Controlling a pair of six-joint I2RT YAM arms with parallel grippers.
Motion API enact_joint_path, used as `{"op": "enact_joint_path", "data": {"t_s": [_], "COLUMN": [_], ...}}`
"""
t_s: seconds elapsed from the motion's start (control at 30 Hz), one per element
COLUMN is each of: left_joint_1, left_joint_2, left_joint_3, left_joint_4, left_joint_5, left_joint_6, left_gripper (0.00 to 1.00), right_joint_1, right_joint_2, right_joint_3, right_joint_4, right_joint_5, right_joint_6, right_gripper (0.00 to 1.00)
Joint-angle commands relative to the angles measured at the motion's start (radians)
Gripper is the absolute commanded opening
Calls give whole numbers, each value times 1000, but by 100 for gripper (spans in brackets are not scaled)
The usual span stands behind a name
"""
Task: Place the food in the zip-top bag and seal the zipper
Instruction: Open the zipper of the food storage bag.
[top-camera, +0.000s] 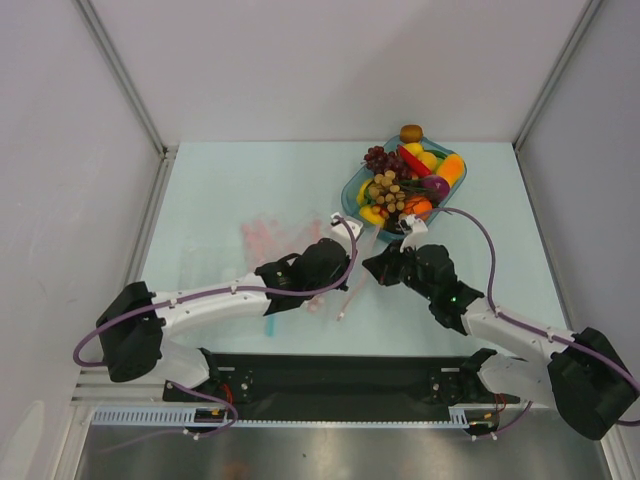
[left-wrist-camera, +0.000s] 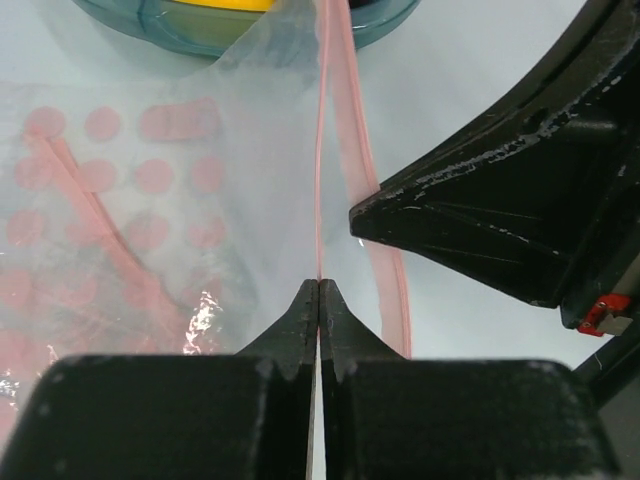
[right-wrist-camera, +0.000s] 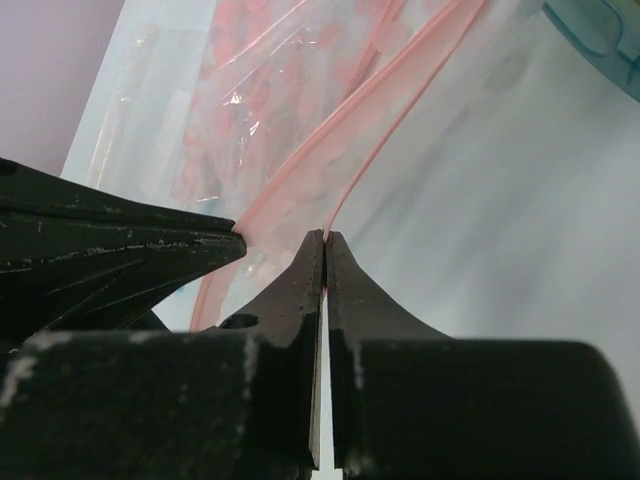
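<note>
The clear zip-top bag (top-camera: 272, 243) with pink dots lies on the table left of centre, its mouth turned toward the tray. Both grippers meet at the mouth. My left gripper (left-wrist-camera: 319, 283) is shut on one lip of the pink zipper (left-wrist-camera: 346, 110), seen edge-on between its fingertips. My right gripper (right-wrist-camera: 326, 234) is shut on the other lip of the zipper (right-wrist-camera: 392, 95). From above, the left gripper (top-camera: 345, 262) and right gripper (top-camera: 373, 266) sit close side by side. The food (top-camera: 400, 185), with grapes, lemon, orange and a purple piece, lies piled in the teal tray.
The teal tray (top-camera: 349, 192) stands at the back right, just beyond the bag's mouth. A small brown fruit (top-camera: 411, 132) sits on top at the tray's back edge. White walls close the table on three sides.
</note>
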Motion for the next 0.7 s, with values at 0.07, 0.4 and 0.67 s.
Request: {"op": "enact_joint_path", "data": {"t_s": [0.07, 0.4, 0.67], "left_joint_1": [-2, -1, -2], "left_joint_2": [-8, 82, 53], "left_joint_3": [24, 77, 91], "left_joint_4": [-5, -65, -135], "left_joint_5": [-52, -57, -190], "left_joint_6": [19, -9, -15], "left_gripper": [0, 28, 0], "right_joint_1": [22, 68, 70], "right_joint_2": [-36, -51, -36], "right_joint_3": [40, 42, 59], "right_joint_4": [16, 15, -43], "right_joint_5": [16, 53, 151], "right_joint_6": [-35, -73, -63], "right_gripper": [0, 0, 0]}}
